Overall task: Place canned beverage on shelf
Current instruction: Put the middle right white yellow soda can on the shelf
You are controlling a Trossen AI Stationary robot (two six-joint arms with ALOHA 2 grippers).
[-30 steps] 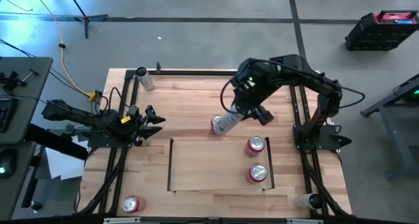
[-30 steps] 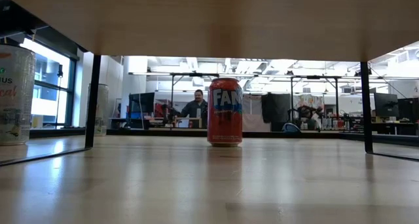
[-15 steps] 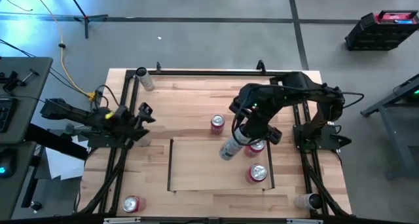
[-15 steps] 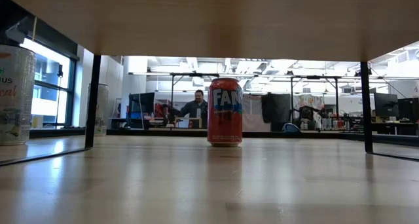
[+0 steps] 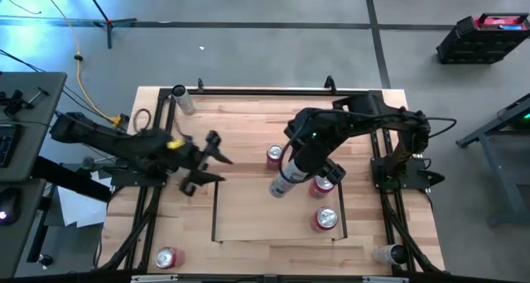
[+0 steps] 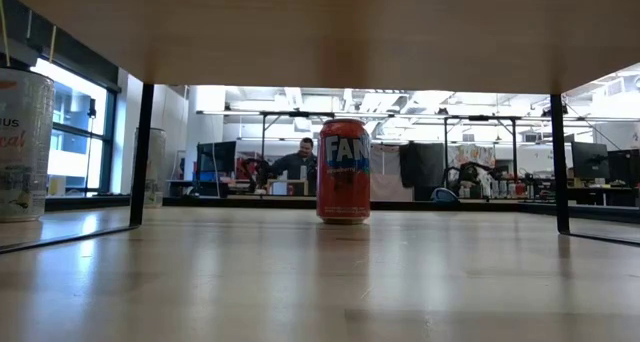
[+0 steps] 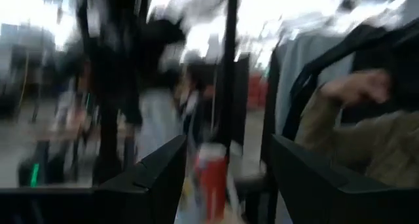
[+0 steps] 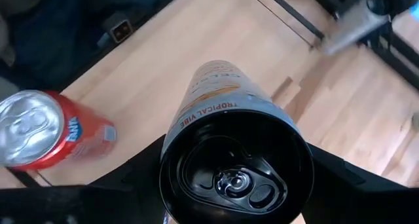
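i am gripping the tall slim white can with the black top [image 5: 283, 180] in my right claw [image 5: 291, 169], tilted over the pale-wood shelf panel [image 5: 248, 208]; bare panel is lying just beneath. my left claw [image 5: 209, 159] is hovering wide nearby.

Evenly bright overhead light on the desk [image 5: 248, 126]; left wrist view heavily motion-blurred; windows glare behind the sharp red can [image 6: 343, 170].
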